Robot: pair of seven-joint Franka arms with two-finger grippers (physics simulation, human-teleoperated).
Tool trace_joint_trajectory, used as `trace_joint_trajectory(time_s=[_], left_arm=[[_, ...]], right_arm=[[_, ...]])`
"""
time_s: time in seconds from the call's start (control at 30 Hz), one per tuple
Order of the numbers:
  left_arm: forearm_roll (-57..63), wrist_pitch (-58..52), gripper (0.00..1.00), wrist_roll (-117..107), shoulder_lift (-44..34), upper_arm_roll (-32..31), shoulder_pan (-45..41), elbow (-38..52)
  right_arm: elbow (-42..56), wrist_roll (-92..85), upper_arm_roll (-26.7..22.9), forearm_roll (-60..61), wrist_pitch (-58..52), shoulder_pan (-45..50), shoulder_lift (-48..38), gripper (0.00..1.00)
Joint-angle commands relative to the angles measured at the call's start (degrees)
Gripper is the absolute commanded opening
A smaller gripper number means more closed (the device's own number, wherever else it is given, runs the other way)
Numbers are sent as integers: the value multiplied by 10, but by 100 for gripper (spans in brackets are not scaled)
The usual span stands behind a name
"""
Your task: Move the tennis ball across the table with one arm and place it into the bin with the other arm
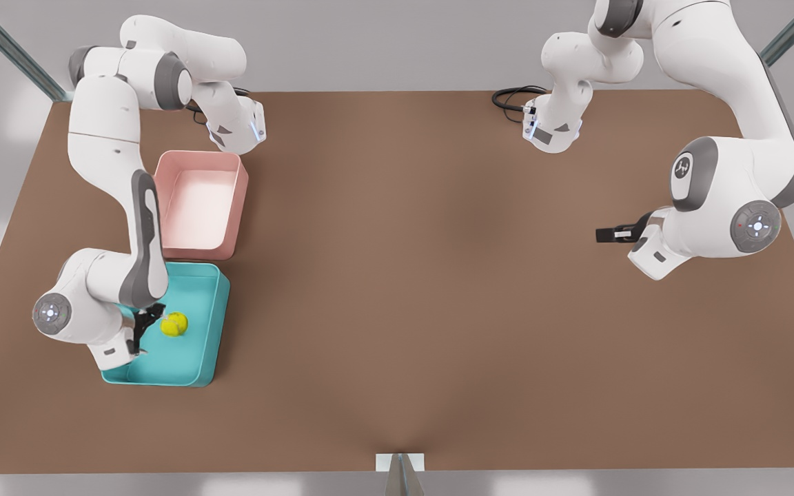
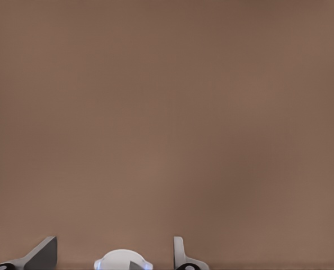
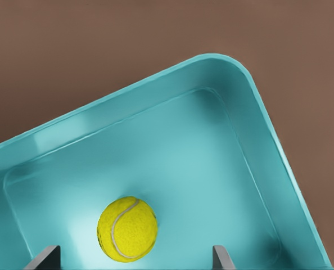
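The tennis ball (image 3: 127, 228) is seen lying loose inside the teal bin (image 3: 279, 152), below the spread fingers of the right gripper (image 1: 151, 322); the left gripper (image 1: 609, 234) is held waiting, fingers apart, over bare table (image 1: 411, 275); on withdrawal, the bin wall could be clipped and the bin shifted.

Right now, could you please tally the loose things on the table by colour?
Yellow-green: 1, the tennis ball, lying in the bin.
Teal: 1, the bin.
Pink: 1, the pink tray.
Total: 3.
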Motion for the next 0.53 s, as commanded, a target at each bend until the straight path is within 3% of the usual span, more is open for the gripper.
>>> trace_joint_trajectory(time_s=[0.0,0.03,0.07,0.13,0.2,0.5], left_arm=[[0,-3,100,-2,-1,-1,-1,0],[1,-3,100,-2,-1,-1,-1,0],[2,-2,100,-1,-2,-1,-2,0],[2,-3,100,-1,-2,-1,-3,0],[2,-3,100,-1,-2,-1,-3,0],[2,-3,100,-1,-2,-1,-3,0]], right_arm=[[64,646,4,44,-181,23,-1,100],[131,768,3,35,-284,35,-2,100],[116,775,1,29,-327,42,-63,100],[5,763,5,-24,-289,53,-222,100],[-105,754,3,-41,-237,51,-319,100],[-128,758,3,-61,-229,50,-359,100]])
